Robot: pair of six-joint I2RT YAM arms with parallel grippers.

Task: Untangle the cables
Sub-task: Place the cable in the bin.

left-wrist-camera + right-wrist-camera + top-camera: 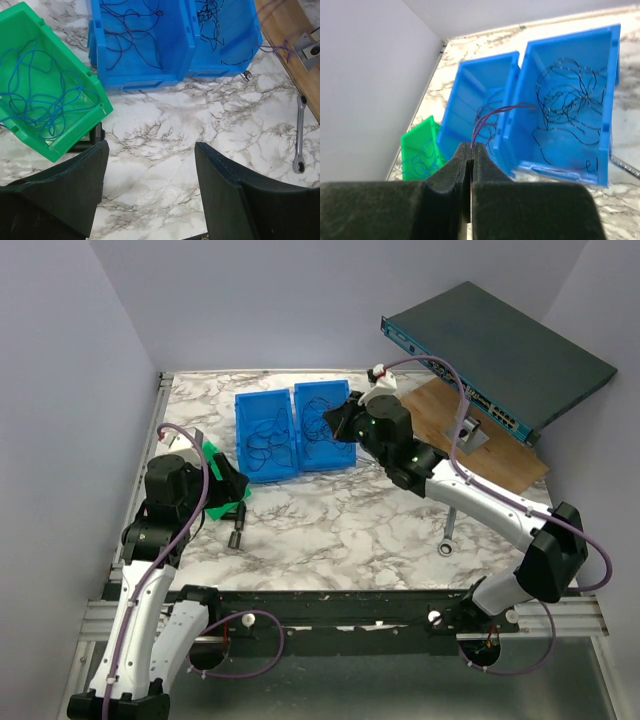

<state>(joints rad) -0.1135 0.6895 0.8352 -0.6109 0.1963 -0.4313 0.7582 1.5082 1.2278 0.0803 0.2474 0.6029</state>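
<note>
From above, the cables [266, 440] lie as loose, curly heaps in the left blue bin [262, 395] and the right blue bin [320, 387], at the far middle of the table [330, 520]. More sit in a green bin [214, 453] on the left. They look hair-thin, very light and limp, so they are likely to snag on each other and spring back. A single strand clear of the heap seems the best place to take hold. The right gripper [338, 422] hangs over the right blue bin, and the left gripper [232, 485] is beside the green bin.

The left wrist view shows the left gripper's fingers spread wide above bare marble, holding and touching nothing. The green bin with its blue strands is just ahead on the left, and a wrench [299, 135] lies well off to the right.

In the right wrist view the right gripper's fingers are pressed together, pinching one thin purplish strand at their tips. The strand arcs away toward the wall between the two blue bins. It probably ends in the right one, though its far end is hard to follow.
</note>
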